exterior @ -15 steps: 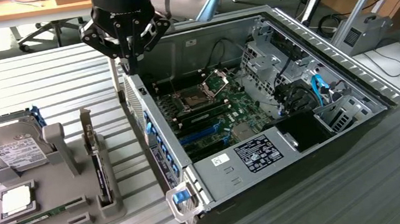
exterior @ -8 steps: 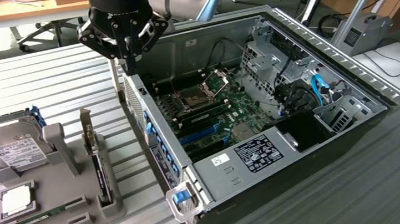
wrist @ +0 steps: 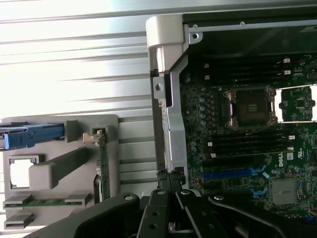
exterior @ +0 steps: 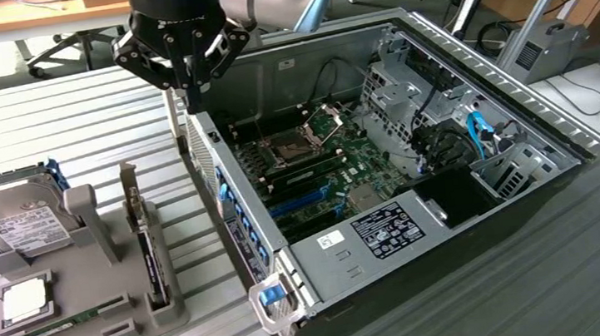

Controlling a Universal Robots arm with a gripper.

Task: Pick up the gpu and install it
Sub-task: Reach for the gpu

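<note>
Exterior view: the open computer case (exterior: 331, 252) lies on the slatted table (exterior: 50, 119), with a bare strip between its rear wall and the gray holder (exterior: 82, 216). The gpu (exterior: 151, 259) stands on edge in that holder, well apart from the pincer (exterior: 195, 102), which hangs pressed together and empty above the wall.

Wrist view: the pincer (wrist: 171, 177), tips together, hovers over the case wall (wrist: 168, 114). The gpu (wrist: 103, 163) sits nearby in the holder, untouched.
</note>
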